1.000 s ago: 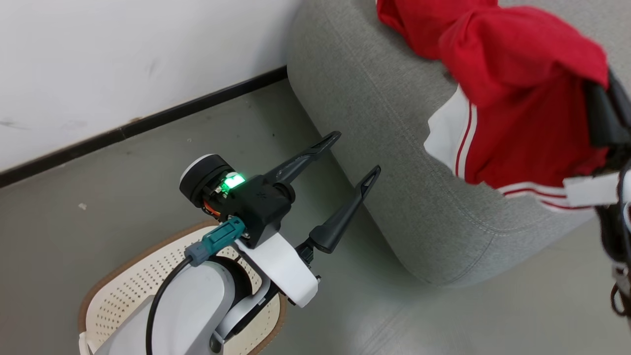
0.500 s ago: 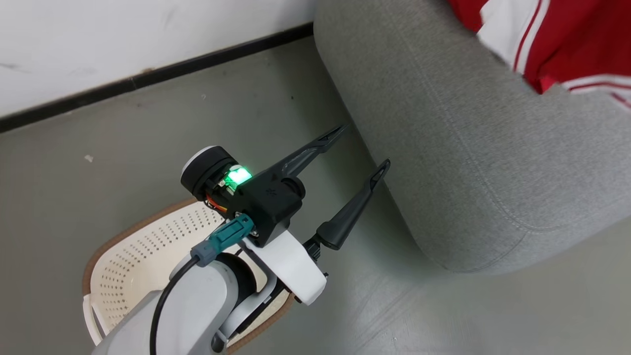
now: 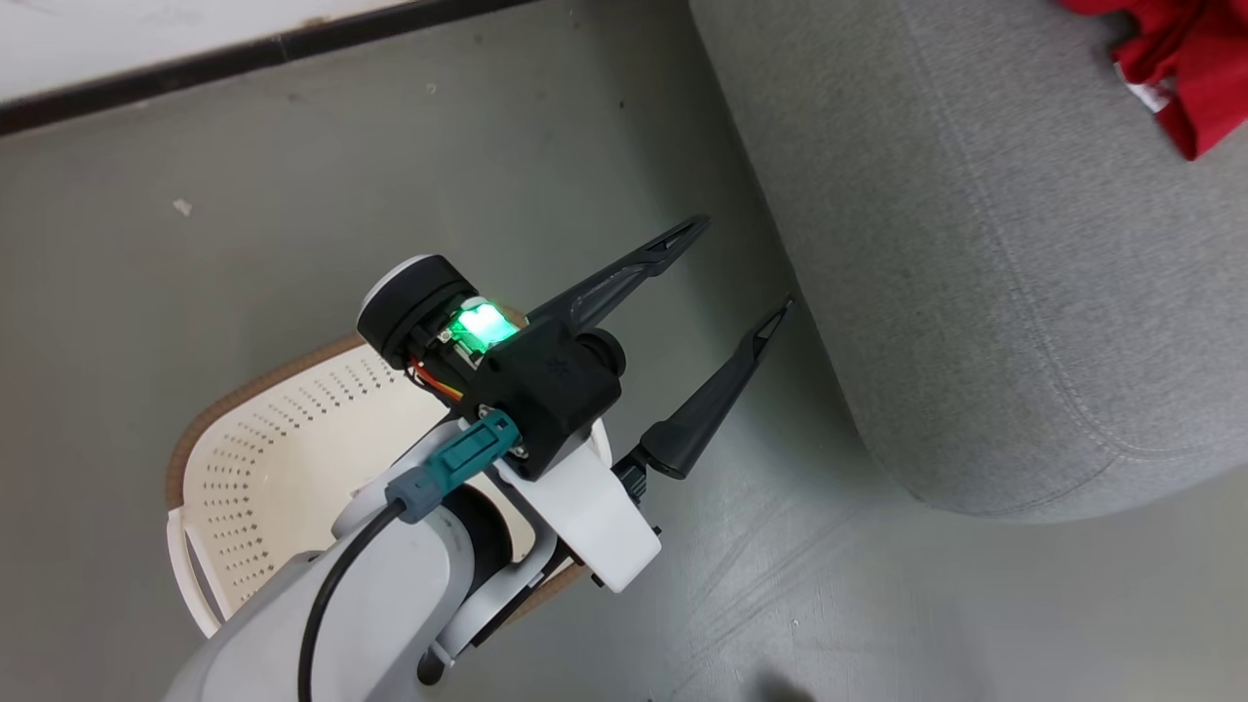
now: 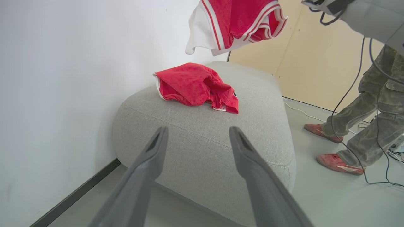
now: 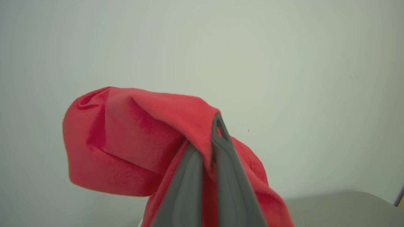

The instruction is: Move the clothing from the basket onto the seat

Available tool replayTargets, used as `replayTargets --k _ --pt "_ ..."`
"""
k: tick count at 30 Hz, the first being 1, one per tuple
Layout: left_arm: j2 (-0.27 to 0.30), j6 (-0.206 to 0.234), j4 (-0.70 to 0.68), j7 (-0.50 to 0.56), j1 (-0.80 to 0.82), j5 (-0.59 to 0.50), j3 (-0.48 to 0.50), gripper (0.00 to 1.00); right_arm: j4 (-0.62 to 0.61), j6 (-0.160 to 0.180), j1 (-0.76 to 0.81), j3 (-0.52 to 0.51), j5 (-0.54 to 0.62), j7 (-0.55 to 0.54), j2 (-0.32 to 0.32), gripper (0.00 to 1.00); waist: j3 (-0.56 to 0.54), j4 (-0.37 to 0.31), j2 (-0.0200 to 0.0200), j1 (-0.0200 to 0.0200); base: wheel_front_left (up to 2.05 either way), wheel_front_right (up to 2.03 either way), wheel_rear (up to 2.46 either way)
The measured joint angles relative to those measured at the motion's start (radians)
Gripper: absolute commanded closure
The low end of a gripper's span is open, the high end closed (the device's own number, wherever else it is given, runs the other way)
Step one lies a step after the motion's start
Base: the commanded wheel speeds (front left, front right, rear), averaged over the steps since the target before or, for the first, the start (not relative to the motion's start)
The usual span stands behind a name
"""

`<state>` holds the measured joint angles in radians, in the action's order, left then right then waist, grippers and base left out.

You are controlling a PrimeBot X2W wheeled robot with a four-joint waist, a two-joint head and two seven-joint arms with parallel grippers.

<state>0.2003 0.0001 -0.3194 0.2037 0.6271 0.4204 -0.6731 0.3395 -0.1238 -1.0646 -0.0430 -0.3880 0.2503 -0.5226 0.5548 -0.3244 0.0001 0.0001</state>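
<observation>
My left gripper (image 3: pixel 741 268) is open and holds nothing, hovering over the floor between the basket (image 3: pixel 244 439) and the seat (image 3: pixel 975 244). The basket is cream-white with a brown rim and is partly hidden under my left arm; its visible inside is bare. In the left wrist view, one piece of red clothing (image 4: pixel 195 86) lies crumpled on the grey seat (image 4: pixel 205 142), beyond the left gripper (image 4: pixel 199 130). A second red-and-white piece (image 4: pixel 233 22) hangs above the seat. My right gripper (image 5: pixel 211 132) is shut on red clothing (image 5: pixel 126 142), which drapes over its fingers. A red corner of clothing (image 3: pixel 1189 68) shows over the seat.
A white wall (image 4: pixel 63 78) with a dark baseboard (image 3: pixel 244 58) runs behind the seat and basket. A person's legs (image 4: pixel 363 126) in red shoes stand on the floor to the seat's right, with cables trailing nearby. A beige panel (image 4: pixel 315 56) stands behind them.
The head camera has swung, sliding the seat and the red clothing toward the upper right edge. My left gripper has stayed open over the floor between the basket and the seat.
</observation>
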Motion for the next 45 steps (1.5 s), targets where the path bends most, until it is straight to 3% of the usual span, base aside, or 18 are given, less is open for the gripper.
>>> replayTargets --k 7,17,30,34,35,36,45 --pt "0.002 0.001 -0.017 0.025 0.01 -0.003 -0.007 0.0 0.102 0.0 -0.071 -0.003 0.009 -0.001 -0.068 1.0 0.063 0.023 0.0 0.0 0.0 0.0 0.0" --pt "0.023 0.006 -0.043 0.041 0.052 -0.03 0.003 0.0 0.307 0.0 -0.066 -0.041 0.023 -0.003 -0.071 1.0 0.153 0.057 0.0 0.0 0.0 0.0 0.0" --pt "0.024 -0.004 -0.052 0.041 0.104 -0.044 0.005 0.0 0.437 0.0 -0.102 -0.071 0.08 -0.026 -0.05 1.0 0.236 0.089 0.0 0.0 0.0 0.0 0.0" --pt "0.024 -0.013 -0.052 0.041 0.12 -0.046 0.005 0.0 0.448 0.0 -0.138 -0.079 0.081 -0.026 -0.048 0.51 0.255 0.095 0.0 0.0 0.0 0.0 0.0" --pt "0.024 -0.016 -0.052 0.041 0.126 -0.047 0.006 0.0 0.451 0.0 -0.145 -0.082 0.081 -0.026 -0.048 0.15 0.26 0.096 0.0 0.0 0.0 0.0 0.0" --pt "0.024 -0.016 -0.052 0.041 0.13 -0.049 0.008 0.0 0.454 0.0 -0.151 -0.086 0.082 -0.026 -0.049 0.0 0.263 0.097 0.0 0.0 0.0 0.0 0.0" --pt "0.042 -0.017 -0.028 0.003 0.136 -0.061 0.043 0.0 0.486 0.0 -0.153 -0.104 0.117 -0.022 -0.016 0.0 0.262 0.091 0.0 0.0 0.0 0.0 0.0"
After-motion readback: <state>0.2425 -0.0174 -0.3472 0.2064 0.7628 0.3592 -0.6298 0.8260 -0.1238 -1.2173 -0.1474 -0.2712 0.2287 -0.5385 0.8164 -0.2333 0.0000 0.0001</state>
